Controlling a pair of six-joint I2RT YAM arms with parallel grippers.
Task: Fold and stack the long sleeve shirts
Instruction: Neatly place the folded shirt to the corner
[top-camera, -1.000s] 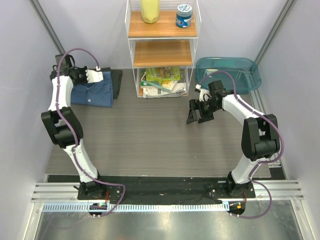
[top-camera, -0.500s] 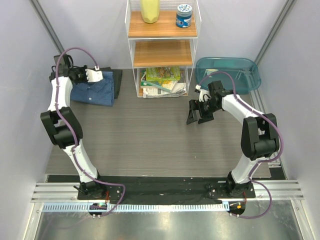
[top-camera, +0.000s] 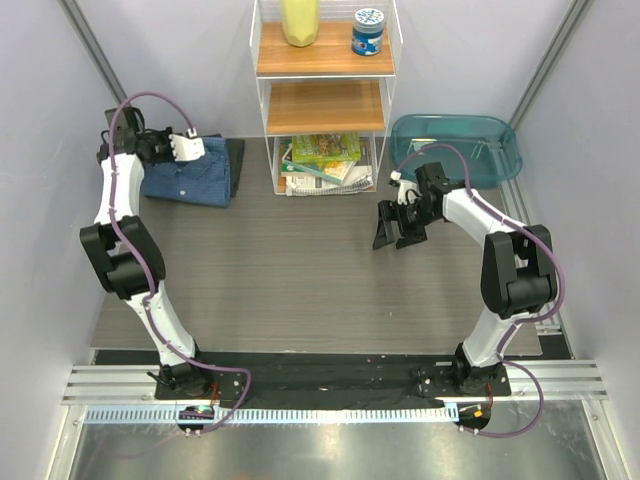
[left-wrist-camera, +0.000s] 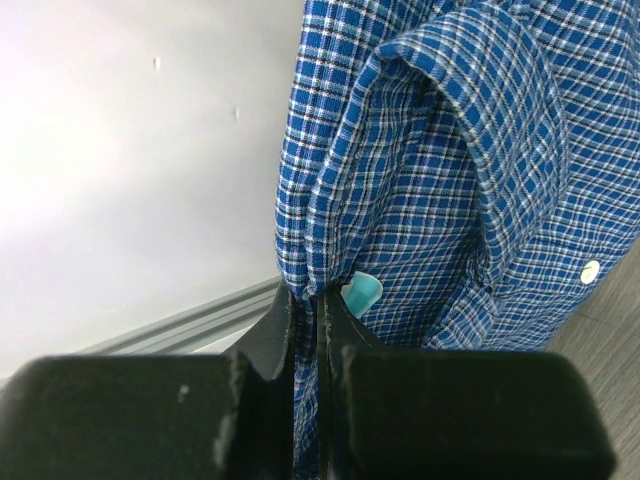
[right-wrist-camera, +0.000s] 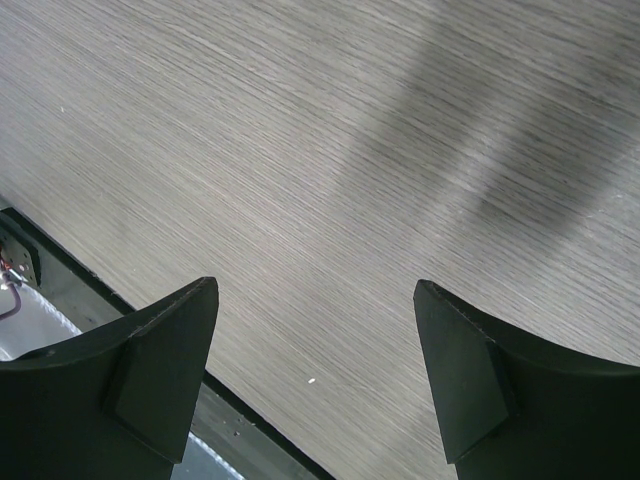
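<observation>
Left gripper (left-wrist-camera: 308, 300) pinched on the blue checked shirt (left-wrist-camera: 450, 180), far left corner of the table (top-camera: 300, 270).
Jaws shut tight on a fold at the cloth's edge; blue checked shirt bunched near the left wall, lying over the dark grey shirt (top-camera: 236, 165), with a grey strip showing on the side toward the shelf (top-camera: 320, 100). Right gripper (top-camera: 397, 235) spread wide, holding nothing, above bare tabletop, near the teal tub (top-camera: 455, 145).

Shelf rack (top-camera: 325, 105) w/ mags (top-camera: 325, 160); teal tub (top-camera: 480, 130) beside
</observation>
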